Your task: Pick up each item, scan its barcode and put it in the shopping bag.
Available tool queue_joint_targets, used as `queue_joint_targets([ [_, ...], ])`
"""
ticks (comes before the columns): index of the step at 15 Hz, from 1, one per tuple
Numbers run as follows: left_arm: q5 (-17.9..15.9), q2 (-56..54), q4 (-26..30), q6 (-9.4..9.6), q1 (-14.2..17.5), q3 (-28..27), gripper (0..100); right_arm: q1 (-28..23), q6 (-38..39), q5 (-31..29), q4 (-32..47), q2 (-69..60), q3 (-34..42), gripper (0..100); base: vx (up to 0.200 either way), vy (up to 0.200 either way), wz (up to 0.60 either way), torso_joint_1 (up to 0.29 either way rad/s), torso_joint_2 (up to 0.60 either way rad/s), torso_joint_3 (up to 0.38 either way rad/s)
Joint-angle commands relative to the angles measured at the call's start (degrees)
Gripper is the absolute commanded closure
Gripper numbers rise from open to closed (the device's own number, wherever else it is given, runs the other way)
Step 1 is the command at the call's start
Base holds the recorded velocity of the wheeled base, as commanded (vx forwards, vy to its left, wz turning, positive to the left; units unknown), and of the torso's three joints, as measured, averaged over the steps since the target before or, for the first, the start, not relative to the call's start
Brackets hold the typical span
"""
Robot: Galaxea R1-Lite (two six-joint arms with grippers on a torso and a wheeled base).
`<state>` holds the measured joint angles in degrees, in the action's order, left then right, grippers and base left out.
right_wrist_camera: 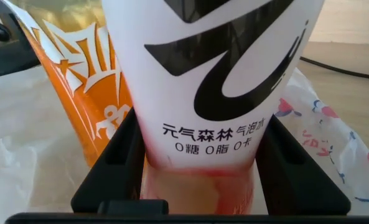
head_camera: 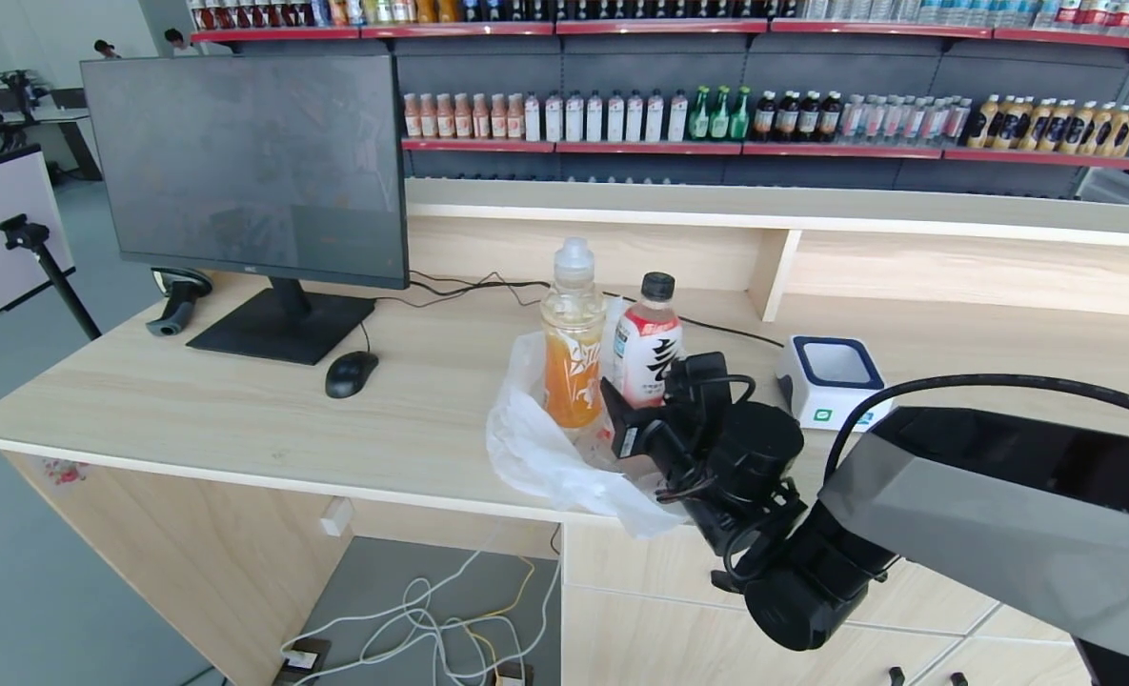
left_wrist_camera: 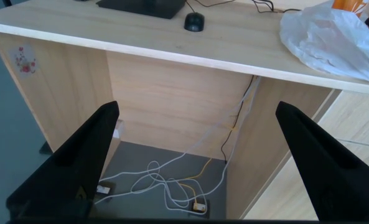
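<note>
A bottle with a white label and black cap (head_camera: 647,345) stands upright in the white plastic shopping bag (head_camera: 537,450) on the counter, beside a taller orange drink bottle (head_camera: 573,354). My right gripper (head_camera: 642,398) is shut on the white-labelled bottle (right_wrist_camera: 209,81) low down, one finger pressed on each side. The orange bottle (right_wrist_camera: 78,81) stands close next to it, and the bag (right_wrist_camera: 324,127) lies under both. My left gripper (left_wrist_camera: 196,155) hangs open in front of the counter, below its edge, holding nothing. The bag (left_wrist_camera: 333,37) hangs over the edge to its far right.
A white box scanner (head_camera: 831,379) sits on the counter right of the bottles. A monitor (head_camera: 250,162), mouse (head_camera: 351,373) and handheld scanner (head_camera: 177,303) stand to the left. A raised wooden ledge (head_camera: 774,229) runs behind. Cables (left_wrist_camera: 172,186) lie on the floor under the counter.
</note>
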<state>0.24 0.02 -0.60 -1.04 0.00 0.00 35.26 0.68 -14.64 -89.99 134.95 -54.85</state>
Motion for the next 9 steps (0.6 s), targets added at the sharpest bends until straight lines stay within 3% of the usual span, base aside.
queue_joint_targets([
  [1, 0.0, 0.1, 0.0, -0.02, 0.0, 0.0, 0, 0.3, 0.0, 0.0, 0.0, 0.0, 0.6, 100, 0.0, 0.0, 0.0, 0.0, 0.0, 0.0],
  [9, 0.0, 0.1, 0.0, 0.07, 0.0, 0.0, 0, 0.3, 0.0, 0.0, 0.0, -0.1, 1.5, 100, 0.0, 0.0, 0.0, 0.0, 0.0, 0.0],
])
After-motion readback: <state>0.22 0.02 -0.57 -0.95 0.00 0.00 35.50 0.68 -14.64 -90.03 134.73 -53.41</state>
